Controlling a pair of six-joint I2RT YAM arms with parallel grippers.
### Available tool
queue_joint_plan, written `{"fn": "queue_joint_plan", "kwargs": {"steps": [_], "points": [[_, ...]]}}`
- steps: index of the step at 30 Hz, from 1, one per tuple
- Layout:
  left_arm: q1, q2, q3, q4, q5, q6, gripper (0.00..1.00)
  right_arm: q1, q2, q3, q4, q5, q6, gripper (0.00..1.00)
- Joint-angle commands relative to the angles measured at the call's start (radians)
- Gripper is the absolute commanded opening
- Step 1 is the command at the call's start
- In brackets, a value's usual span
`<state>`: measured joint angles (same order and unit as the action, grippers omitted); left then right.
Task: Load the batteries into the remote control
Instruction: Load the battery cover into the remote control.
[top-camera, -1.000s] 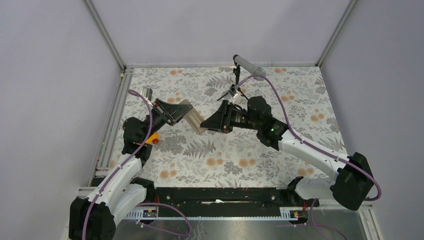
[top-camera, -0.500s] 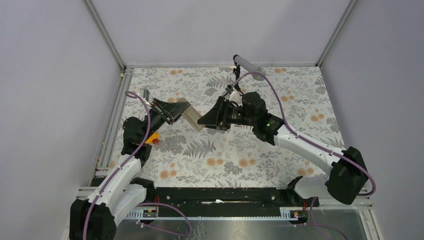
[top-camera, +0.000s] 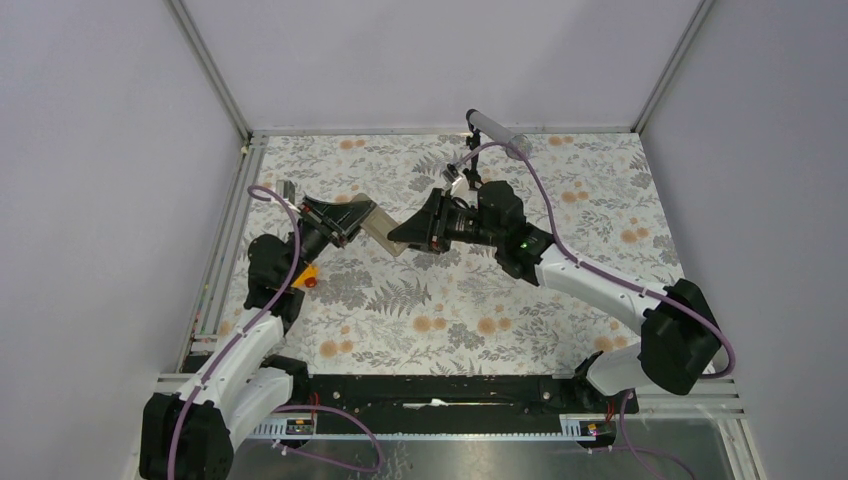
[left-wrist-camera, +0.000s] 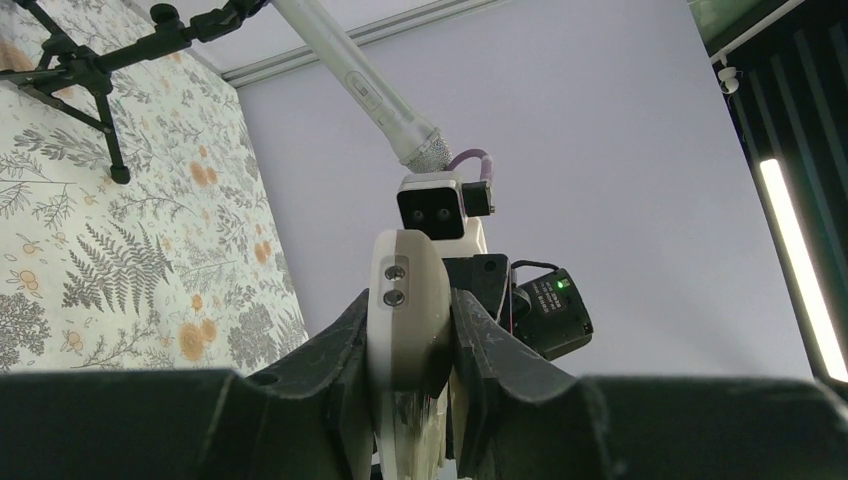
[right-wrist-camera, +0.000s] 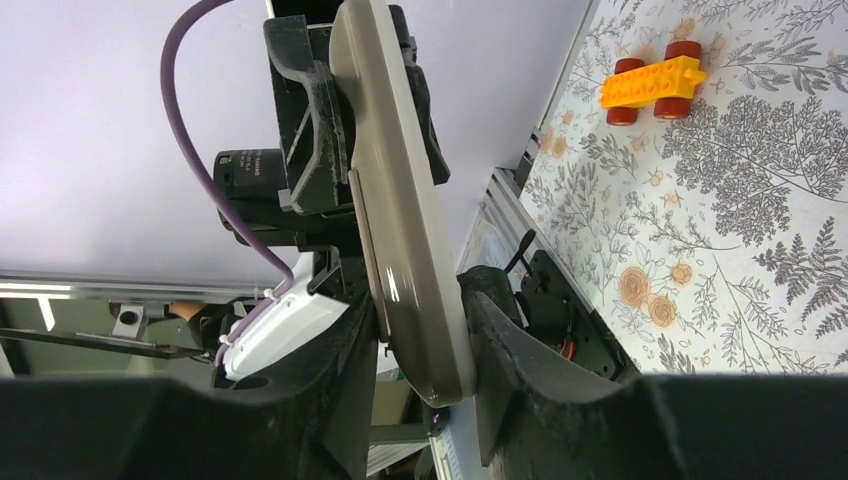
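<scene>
The remote control (top-camera: 381, 227) hangs in the air over the mat, beige-grey back showing, held between both arms. My left gripper (top-camera: 352, 221) is shut on its left end; in the left wrist view the remote (left-wrist-camera: 405, 300) stands edge-on between the left gripper's (left-wrist-camera: 410, 305) fingers. My right gripper (top-camera: 400, 235) has its jaws closed round the other end. In the right wrist view, the remote (right-wrist-camera: 400, 230) is pinched by the right gripper's (right-wrist-camera: 422, 318) two fingers. The batteries are out of view.
An orange toy car (top-camera: 308, 277) (right-wrist-camera: 655, 85) lies on the floral mat beside the left arm. A grey tube on a small black tripod (top-camera: 495, 130) (left-wrist-camera: 350, 80) stands at the back middle. Metal rails edge the mat on the left.
My right arm has moved slightly left at the remote's right end, its jaws closing further. The left gripper with the remote has shifted slightly up and left.
</scene>
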<state>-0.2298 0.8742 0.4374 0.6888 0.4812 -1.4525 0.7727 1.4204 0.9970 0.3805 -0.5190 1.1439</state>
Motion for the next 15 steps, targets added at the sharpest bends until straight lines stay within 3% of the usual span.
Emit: {"fn": "queue_joint_plan", "kwargs": {"steps": [1,6,11,15], "points": [[-0.018,-0.007,0.093,0.085,0.070,-0.024,0.00,-0.004,0.048,0.035,-0.080,0.050,-0.074,0.27],[-0.020,0.028,0.129,0.092,0.106,-0.029,0.00,-0.004,0.062,0.035,-0.116,0.068,-0.099,0.31],[-0.015,0.025,0.149,0.010,0.111,0.024,0.00,-0.006,0.037,0.046,-0.110,0.076,-0.131,0.76],[-0.002,0.021,0.153,-0.086,0.090,0.071,0.00,-0.016,-0.025,0.046,-0.113,0.093,-0.128,0.86]]}}
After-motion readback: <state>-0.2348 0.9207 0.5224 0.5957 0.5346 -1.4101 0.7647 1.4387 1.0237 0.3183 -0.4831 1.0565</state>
